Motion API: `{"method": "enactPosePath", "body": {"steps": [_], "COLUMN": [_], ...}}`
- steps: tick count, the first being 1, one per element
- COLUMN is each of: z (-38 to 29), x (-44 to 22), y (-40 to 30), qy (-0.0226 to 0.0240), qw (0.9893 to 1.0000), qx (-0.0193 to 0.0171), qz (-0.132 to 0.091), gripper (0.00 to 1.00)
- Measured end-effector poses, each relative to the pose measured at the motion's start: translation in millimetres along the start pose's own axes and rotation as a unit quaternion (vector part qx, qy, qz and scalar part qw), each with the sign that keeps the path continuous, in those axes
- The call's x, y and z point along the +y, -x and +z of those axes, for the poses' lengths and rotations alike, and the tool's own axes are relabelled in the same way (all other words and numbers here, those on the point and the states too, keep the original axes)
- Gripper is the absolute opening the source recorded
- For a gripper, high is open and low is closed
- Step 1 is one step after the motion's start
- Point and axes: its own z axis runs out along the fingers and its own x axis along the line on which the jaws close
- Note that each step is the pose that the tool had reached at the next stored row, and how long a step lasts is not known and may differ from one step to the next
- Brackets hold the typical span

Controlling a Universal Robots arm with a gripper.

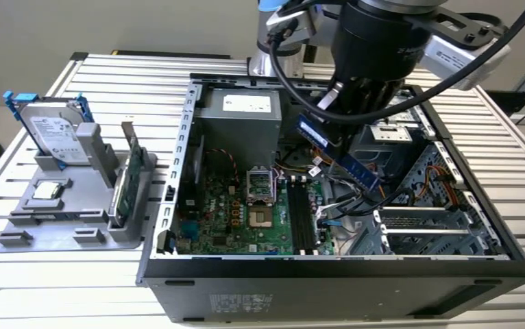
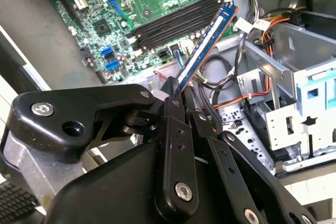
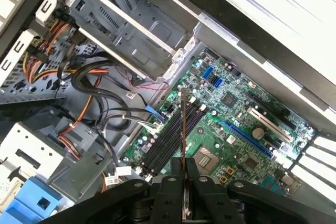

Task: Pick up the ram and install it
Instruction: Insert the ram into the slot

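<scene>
1. The slatted bench (image 1: 25,288) carries an open computer case (image 1: 336,291), which lies under the jaws.
2. A green motherboard (image 1: 230,219) covers the case floor below the jaws.
3. Black memory slots (image 1: 301,219) run along the board beneath the jaws.
4. The jaws are clamped on the middle of the ram (image 2: 206,45), which hangs tilted with its lower end pointing down over the cables beside the slots.

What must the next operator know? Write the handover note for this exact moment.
Pincer: shut on the middle of the ram.
Ram: tilted in the air inside the open computer case, over the cables beside the memory slots.
Done: ram picked up.
Left: ram not yet in a slot; the slots look empty.
</scene>
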Motion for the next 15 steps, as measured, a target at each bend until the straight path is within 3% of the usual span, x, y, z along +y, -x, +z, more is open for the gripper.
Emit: {"method": "enactPosePath", "body": {"steps": [8,15], "z": [0.0,0.0], "x": [0.0,0.0], "y": [0.0,0.0], "qy": [0.0003,0.0005], "qw": [0.9991,0.9969], "qx": [-0.0004,-0.0007], "qz": [0.043,0.079], "gripper": [0.00,0.00]}}
